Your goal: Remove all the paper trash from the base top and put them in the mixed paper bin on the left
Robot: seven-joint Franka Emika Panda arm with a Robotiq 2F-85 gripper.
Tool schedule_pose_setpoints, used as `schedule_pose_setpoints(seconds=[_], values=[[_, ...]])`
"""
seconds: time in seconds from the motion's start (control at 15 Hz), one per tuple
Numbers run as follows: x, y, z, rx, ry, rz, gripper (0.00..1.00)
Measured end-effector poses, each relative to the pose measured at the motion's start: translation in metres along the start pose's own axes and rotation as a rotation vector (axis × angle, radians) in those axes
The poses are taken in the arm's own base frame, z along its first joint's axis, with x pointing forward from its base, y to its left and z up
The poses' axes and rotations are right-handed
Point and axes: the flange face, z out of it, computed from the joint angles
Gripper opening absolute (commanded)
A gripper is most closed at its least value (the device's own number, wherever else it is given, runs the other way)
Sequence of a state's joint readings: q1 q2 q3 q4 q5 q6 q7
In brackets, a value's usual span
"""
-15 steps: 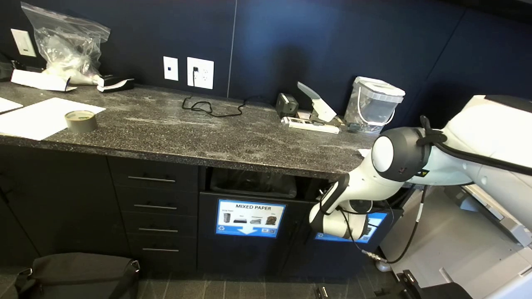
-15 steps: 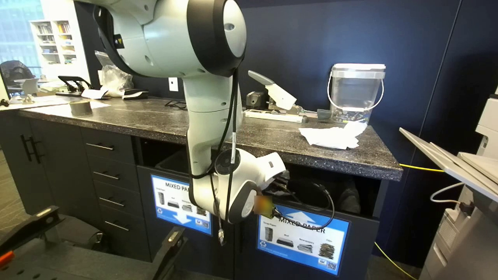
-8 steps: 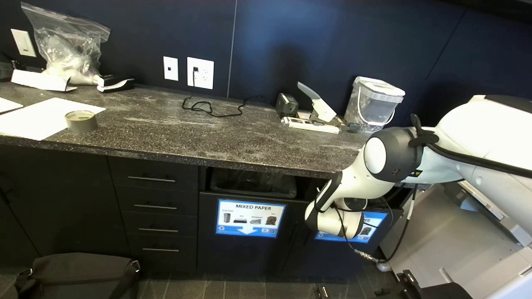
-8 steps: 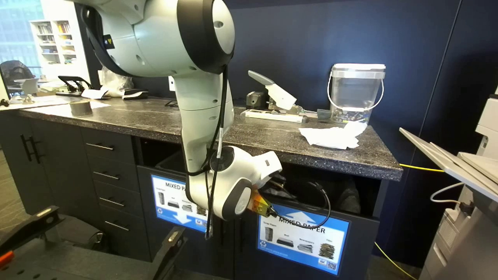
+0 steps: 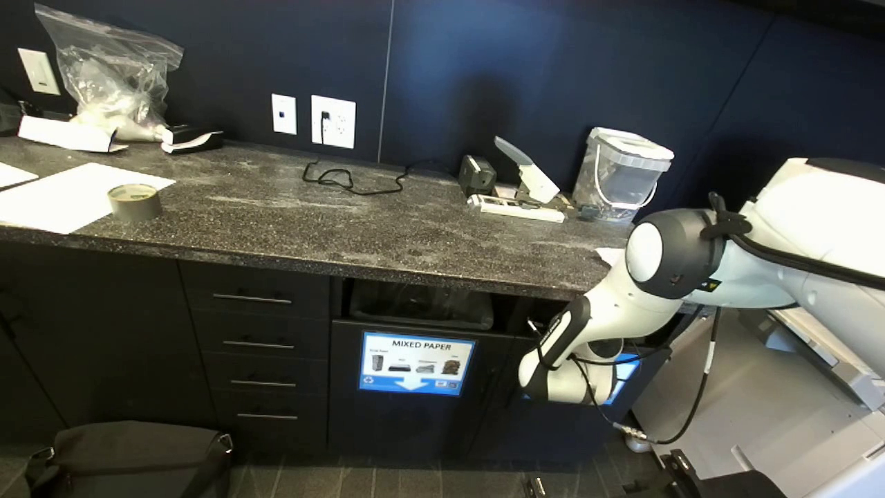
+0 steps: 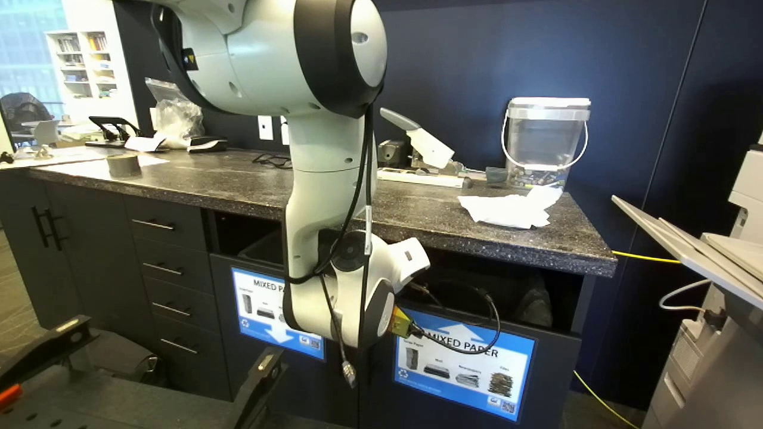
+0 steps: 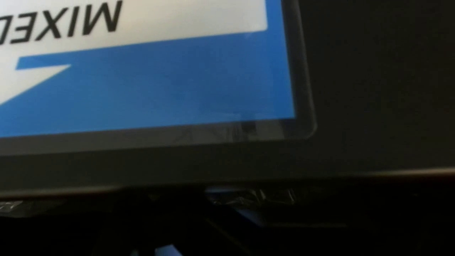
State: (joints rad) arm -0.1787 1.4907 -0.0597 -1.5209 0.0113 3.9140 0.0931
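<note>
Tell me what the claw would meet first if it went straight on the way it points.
Probably the crinkled plastic, perhaps a liner, inside the dark opening above the sign; depth there is unclear.

The white paper (image 6: pixel 503 211) lies crumpled, one end raised, on the dark speckled tabletop (image 6: pixel 574 231); in an exterior view it is above the gripper (image 6: pixel 424 288), to the right.

Near a clear plastic, white-lidded bucket (image 5: pixel 624 171) stood a white, grey-handled lever device (image 5: pixel 538 183); well apart from the bucket lay a grey cylindrical tape roll (image 5: pixel 138 205).
</note>
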Motion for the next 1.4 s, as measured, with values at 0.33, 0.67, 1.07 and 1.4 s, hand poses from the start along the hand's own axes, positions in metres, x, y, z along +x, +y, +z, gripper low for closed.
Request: schedule_pose_setpoints(seconds=[0.33, 0.67, 1.07, 1.4], values=[[0.006, 0.0, -0.009, -0.003, -0.026, -0.044, 1.0], [0.033, -0.002, -0.028, -0.006, -0.066, -0.131, 1.0], [0.041, -0.007, -0.056, 0.035, -0.252, -0.221, 1.0], [0.075, -0.032, -0.094, 0.101, -0.425, -0.3, 1.0]])
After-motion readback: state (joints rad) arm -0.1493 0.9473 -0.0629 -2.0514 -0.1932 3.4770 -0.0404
